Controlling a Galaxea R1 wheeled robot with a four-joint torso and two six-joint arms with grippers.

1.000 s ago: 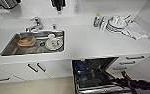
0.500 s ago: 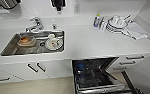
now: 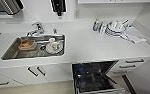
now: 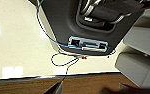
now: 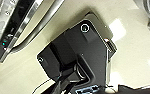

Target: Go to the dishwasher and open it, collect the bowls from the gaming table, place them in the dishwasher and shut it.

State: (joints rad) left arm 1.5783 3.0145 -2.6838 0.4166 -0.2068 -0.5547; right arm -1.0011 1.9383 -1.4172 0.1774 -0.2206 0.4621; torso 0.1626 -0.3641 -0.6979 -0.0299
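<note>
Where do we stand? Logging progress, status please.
Claws: state cannot be told. Dishwasher open under the white counter, dark racks showing. Dishes in the sink; more stacked on the counter.

Kitchen: white surface (image 3: 91, 47), steel sink (image 3: 9, 53) with faucet (image 3: 36, 28), stacked dishes (image 3: 114, 27), open dishwasher (image 3: 93, 77) below.

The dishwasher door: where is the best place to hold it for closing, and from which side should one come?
Probably the free front edge of the lowered door. The dishwasher stands open, dark racks exposed below the counter, its door folded down toward the floor. Coming from the front and lifting under that edge should swing it shut. The edge is mostly outside the head view, so details are unclear.
</note>
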